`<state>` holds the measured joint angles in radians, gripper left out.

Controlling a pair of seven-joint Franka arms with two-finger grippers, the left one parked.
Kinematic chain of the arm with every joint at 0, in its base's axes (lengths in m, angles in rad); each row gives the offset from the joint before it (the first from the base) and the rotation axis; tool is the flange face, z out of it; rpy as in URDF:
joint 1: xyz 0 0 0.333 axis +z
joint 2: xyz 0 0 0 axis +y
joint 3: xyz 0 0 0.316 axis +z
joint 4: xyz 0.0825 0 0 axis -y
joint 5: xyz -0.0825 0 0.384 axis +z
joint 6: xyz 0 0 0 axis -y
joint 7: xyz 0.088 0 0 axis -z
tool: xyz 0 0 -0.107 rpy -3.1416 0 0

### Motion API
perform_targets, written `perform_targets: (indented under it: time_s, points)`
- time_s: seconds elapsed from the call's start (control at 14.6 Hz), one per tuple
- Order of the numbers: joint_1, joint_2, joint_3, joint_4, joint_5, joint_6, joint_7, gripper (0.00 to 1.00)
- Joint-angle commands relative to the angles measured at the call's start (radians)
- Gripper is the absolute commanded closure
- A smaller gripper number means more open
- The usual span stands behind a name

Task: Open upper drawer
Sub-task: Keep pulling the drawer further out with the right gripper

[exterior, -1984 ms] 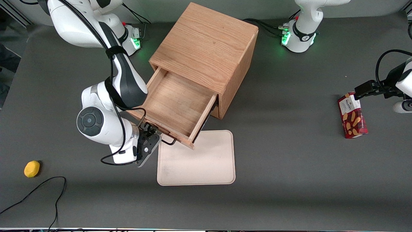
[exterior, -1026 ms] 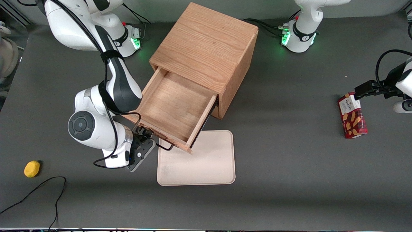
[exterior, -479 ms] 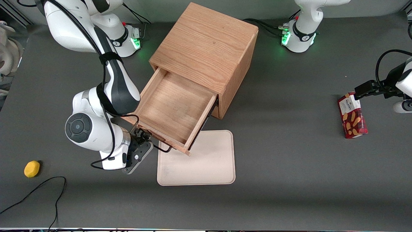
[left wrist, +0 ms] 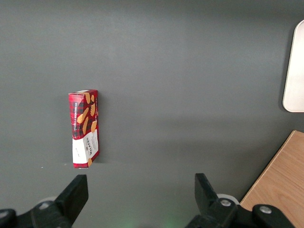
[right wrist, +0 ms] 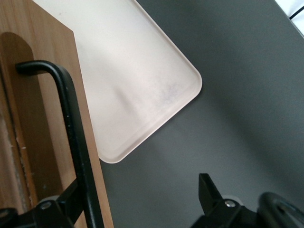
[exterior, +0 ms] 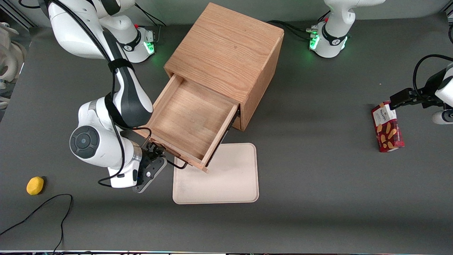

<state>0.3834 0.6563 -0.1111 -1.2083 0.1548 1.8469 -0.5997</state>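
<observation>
The upper drawer [exterior: 191, 117] stands pulled well out of the oak cabinet [exterior: 226, 49], its bare wooden inside showing. Its thin black bar handle [exterior: 178, 165] runs along the drawer front, nearer the front camera. My gripper [exterior: 153, 153] sits at the end of that handle toward the working arm's end of the table. In the right wrist view the gripper [right wrist: 137, 190] is open with its fingers wide apart. The handle [right wrist: 71, 128] lies close against one finger [right wrist: 59, 209], which sits between the bar and the drawer front [right wrist: 42, 118]. The other finger [right wrist: 209, 190] hangs over the table.
A cream tray [exterior: 219, 177] [right wrist: 133, 80] lies on the table just under the drawer's front corner. A yellow round object [exterior: 35, 185] and a black cable [exterior: 46, 209] lie toward the working arm's end. A red biscuit box [exterior: 386, 127] [left wrist: 84, 128] lies toward the parked arm's end.
The drawer has slid a little further out of the cabinet, toward the front camera. My gripper and arm moved the same way with the handle.
</observation>
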Motion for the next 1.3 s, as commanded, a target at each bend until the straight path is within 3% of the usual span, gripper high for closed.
perform_targets:
  time_s: [0.0, 0.55, 1.23]
  points:
    - [-0.014, 0.037, -0.007, 0.065, -0.034, 0.006, 0.021, 0.00]
    - [-0.029, 0.036, -0.007, 0.073, -0.035, -0.001, 0.021, 0.00]
    - [-0.028, 0.020, -0.006, 0.167, -0.034, -0.133, 0.052, 0.00]
